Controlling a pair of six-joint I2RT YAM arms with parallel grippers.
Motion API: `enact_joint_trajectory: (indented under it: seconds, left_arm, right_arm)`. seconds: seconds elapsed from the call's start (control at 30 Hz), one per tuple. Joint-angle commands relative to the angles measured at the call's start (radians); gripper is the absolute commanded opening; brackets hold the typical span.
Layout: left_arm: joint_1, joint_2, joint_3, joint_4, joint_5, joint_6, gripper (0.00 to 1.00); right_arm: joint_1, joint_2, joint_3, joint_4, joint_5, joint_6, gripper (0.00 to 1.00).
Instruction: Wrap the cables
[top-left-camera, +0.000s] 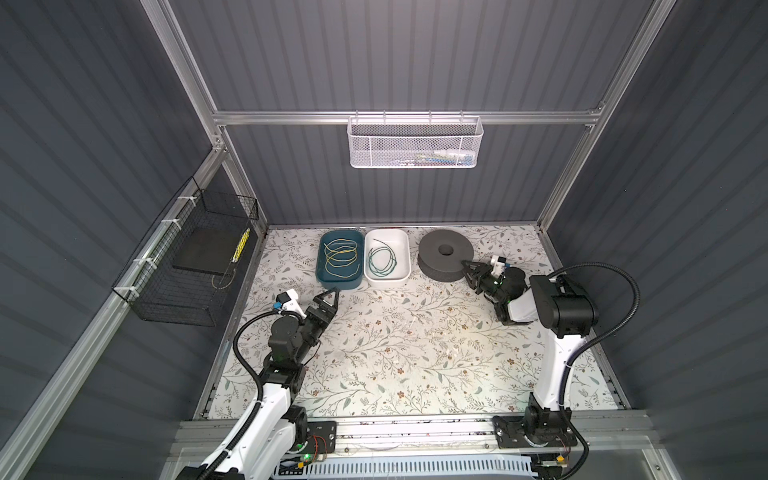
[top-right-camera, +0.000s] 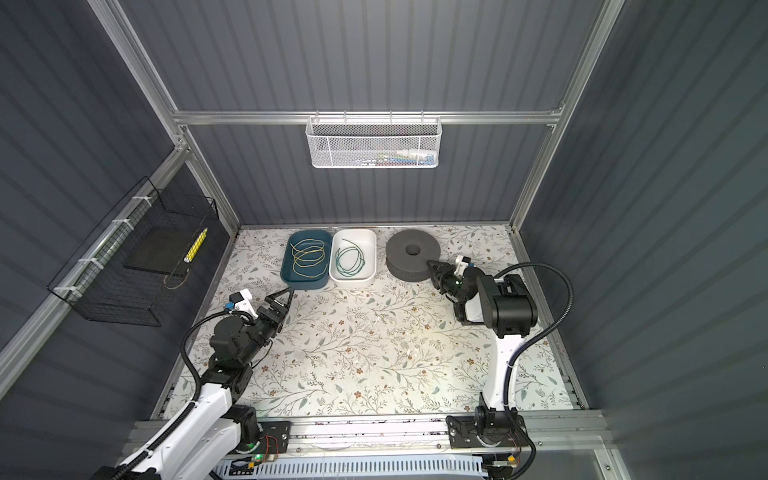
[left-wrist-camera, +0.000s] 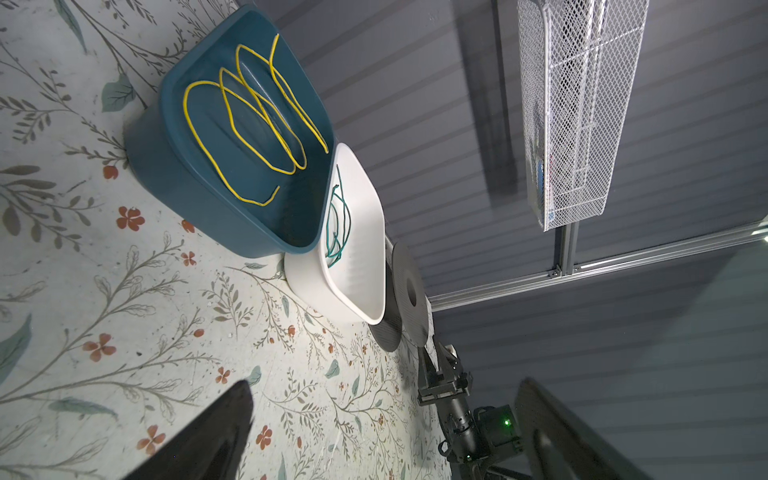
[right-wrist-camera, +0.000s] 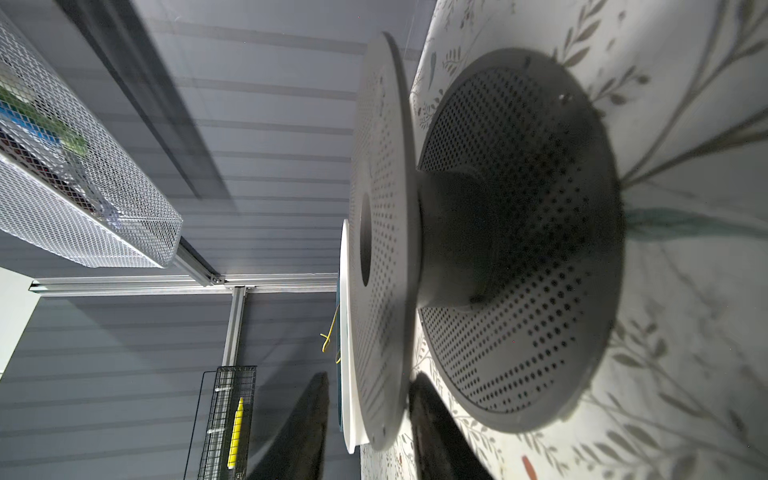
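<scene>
- Your right hand (top-left-camera: 467, 264) straddles the top flange rim of the grey spool (top-left-camera: 430, 251); I cannot tell whether it pinches yet. Seat it squarely first.
- Your left hand (top-left-camera: 328, 296) is spread wide and empty, near the blue bin (top-left-camera: 321, 257).
- The yellow cable (top-left-camera: 341, 258) lies coiled there, and the green cable (top-left-camera: 382, 262) lies in the white bin (top-left-camera: 395, 245). Take a loose end, not a loop.

L fingers (left-wrist-camera: 208, 436) wide apart; R fingers (right-wrist-camera: 299, 424) narrower gap

yellow cable (top-left-camera: 341, 258) — loose coil, blue tub (top-left-camera: 338, 285) | green cable (top-left-camera: 381, 262) — loose coil, white tub (top-left-camera: 386, 282)
</scene>
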Motion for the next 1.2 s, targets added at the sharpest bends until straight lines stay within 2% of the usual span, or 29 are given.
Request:
enact_joint_trajectory:
  seconds: [0.0, 0.17, 0.33, 0.53, 0.87, 1.17]
  left_arm:
    - [0.004, -0.020, 0.022, -0.021, 0.016, -0.007, 0.99]
    - [0.004, -0.032, 0.018, -0.048, 0.010, -0.006, 0.99]
    - [0.004, -0.046, 0.026, -0.070, 0.004, 0.001, 0.99]
    - [0.004, -0.052, 0.051, -0.101, 0.004, 0.016, 0.99]
    - [0.004, -0.007, 0.087, -0.089, 0.019, 0.029, 1.00]
    - [0.004, -0.048, 0.111, -0.151, -0.014, 0.091, 0.99]
  right_arm:
    - [0.000, 0.021, 0.031, -0.010, -0.023, -0.033, 0.36]
    - [0.000, 0.038, 0.061, -0.059, -0.009, -0.044, 0.29]
    - [0.000, 0.037, 0.065, -0.047, -0.016, -0.038, 0.13]
    - [-0.001, -0.023, 0.025, -0.038, -0.018, -0.044, 0.00]
    - [-0.004, -0.109, -0.016, 0.003, -0.059, -0.030, 0.00]
    - [-0.017, -0.252, -0.137, 0.078, -0.110, 0.002, 0.00]
